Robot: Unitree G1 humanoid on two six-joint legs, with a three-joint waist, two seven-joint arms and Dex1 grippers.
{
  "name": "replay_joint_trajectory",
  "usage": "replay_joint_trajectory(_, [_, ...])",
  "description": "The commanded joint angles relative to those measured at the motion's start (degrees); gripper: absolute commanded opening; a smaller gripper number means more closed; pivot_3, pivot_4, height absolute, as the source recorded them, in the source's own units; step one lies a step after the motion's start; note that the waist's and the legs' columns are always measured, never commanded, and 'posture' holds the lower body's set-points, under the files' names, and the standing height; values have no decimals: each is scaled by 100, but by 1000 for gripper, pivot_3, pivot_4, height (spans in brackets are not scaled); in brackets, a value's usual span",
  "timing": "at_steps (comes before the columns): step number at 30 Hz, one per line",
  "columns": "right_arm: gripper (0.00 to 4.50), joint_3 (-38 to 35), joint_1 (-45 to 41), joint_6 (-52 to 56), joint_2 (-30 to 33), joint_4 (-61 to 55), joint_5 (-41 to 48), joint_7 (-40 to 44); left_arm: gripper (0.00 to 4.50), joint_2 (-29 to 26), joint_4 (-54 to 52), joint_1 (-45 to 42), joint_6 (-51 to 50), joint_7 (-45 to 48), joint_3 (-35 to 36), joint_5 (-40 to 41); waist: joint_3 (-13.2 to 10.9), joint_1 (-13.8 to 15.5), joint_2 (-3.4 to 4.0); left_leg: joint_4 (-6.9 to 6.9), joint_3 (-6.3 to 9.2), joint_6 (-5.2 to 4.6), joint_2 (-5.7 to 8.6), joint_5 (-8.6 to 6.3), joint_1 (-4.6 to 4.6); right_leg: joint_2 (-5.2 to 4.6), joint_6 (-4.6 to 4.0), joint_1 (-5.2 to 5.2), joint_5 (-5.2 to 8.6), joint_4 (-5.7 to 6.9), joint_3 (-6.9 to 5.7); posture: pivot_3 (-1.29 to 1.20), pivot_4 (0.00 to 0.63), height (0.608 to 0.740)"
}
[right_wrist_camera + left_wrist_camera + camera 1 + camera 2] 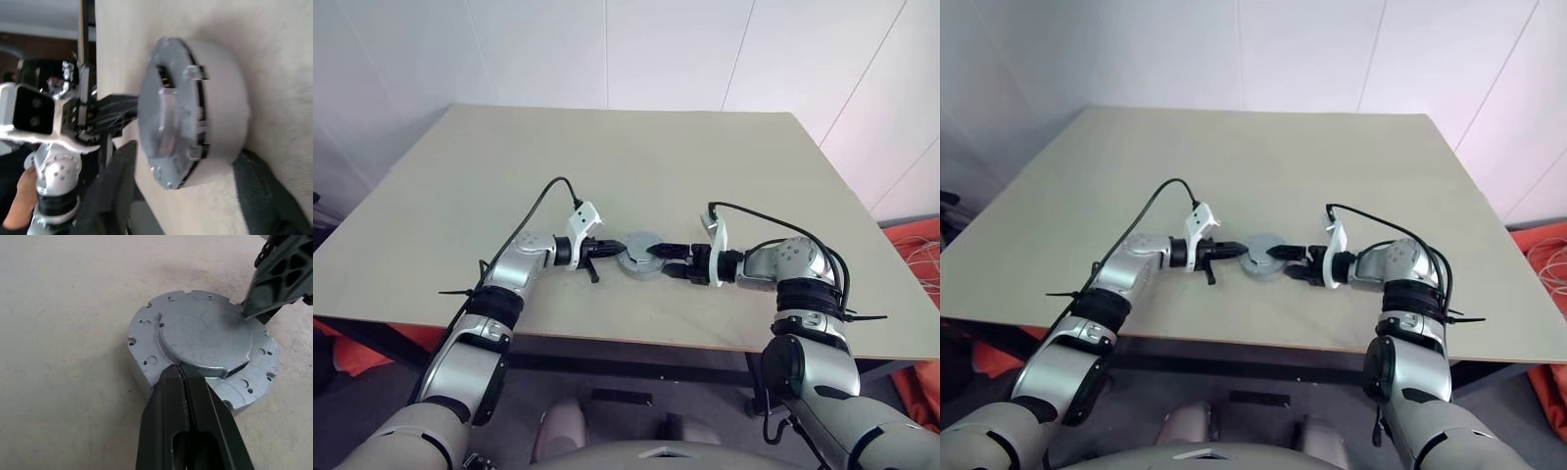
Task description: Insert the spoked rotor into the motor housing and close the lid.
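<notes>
The lid [203,340] sits flat on top of the motor housing [215,112], on the table [636,157] between both grippers. The left gripper [182,377], clenched, touches its near edge; the right gripper [658,253], fingers spread, straddles the housing's opposite side.

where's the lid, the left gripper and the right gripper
lid [205,335]: left wrist view, on its raised flat centre.
left gripper [603,249]: left eye view, at its shut fingertips.
right gripper [658,253]: left eye view, between its fingertips at the lid.
</notes>
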State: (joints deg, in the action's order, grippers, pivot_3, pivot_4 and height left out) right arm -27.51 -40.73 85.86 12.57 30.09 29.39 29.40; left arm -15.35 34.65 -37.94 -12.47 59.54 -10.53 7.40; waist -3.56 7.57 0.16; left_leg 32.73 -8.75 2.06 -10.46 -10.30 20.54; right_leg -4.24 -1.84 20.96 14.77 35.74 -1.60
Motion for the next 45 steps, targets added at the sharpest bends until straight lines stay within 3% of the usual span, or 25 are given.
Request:
replay_joint_trajectory(1, [2114,-243,-98,-255,-51,-64,107,-251,0,38,37,7,-49,45,-134,-105,2,10,5,-3,0,1,0,1,2,0,0,3,0,0,0,0,0,740])
replay_joint_trajectory(5, [1170,-347,-58,-281,-85,-123,266,-338,0,34,51,-6,-50,52,-127,-103,6,45,10,-13,-2,0,3,1,12,0,-2,10,-1,-7,-1,0,0,740])
replay_joint_trajectory(6, [1115,-379,-59,-277,-92,-133,314,-352,0,33,59,-12,-50,54,-121,-102,6,51,10,-14,-3,-1,4,0,12,0,-3,9,-1,-8,-1,0,0,740])
replay_joint_trajectory(15, [1115,-444,-66,-151,-119,-401,589,-323,0,64,36,-69,-190,-27,88,86,6,98,10,-26,-6,-2,4,-1,16,0,-4,18,0,-14,-1,0,0,740])
replay_joint_trajectory(20, [1115,-572,-188,85,-76,-715,855,-250,0,285,-108,-208,-894,-708,1210,960,2,97,9,-26,-6,-1,4,2,63,1,-6,62,-2,-11,-3,0,0,740])
replay_joint_trajectory(25, [1115,-691,-373,355,-101,-988,1039,-252,0,168,-448,-119,-1570,-1011,1956,1626,2,97,9,-23,-3,-8,5,4,130,8,10,137,-20,5,-10,0,0,740])
replay_joint_trajectory(31, [1115,-942,-648,604,-134,-1088,1168,-300,0,-91,-1011,355,-2025,-1021,2403,2150,2,110,10,-17,-1,-46,6,-14,155,8,11,149,-21,-2,-24,0,0,740])
replay_joint_trajectory(38, [1115,-746,-1015,664,15,-1129,1564,-388,0,-2,-1961,808,-3549,-820,3046,3810,1,112,8,1,-2,-48,2,-17,159,7,10,140,-20,2,-35,0,0,740])
replay_joint_trajectory(42, [1115,-616,-1206,664,143,-1022,1773,-457,886,151,-2252,840,-4442,-1082,3454,4875,1,114,8,10,-4,-47,1,-16,155,7,9,131,-20,2,-36,0,0,740])
replay_joint_trajectory(45, [1115,-517,-1264,664,219,-982,1889,-474,1901,222,-2228,833,-4791,-1301,3744,5451,1,112,8,15,-4,-47,1,-16,153,7,10,127,-20,3,-34,0,0,740])
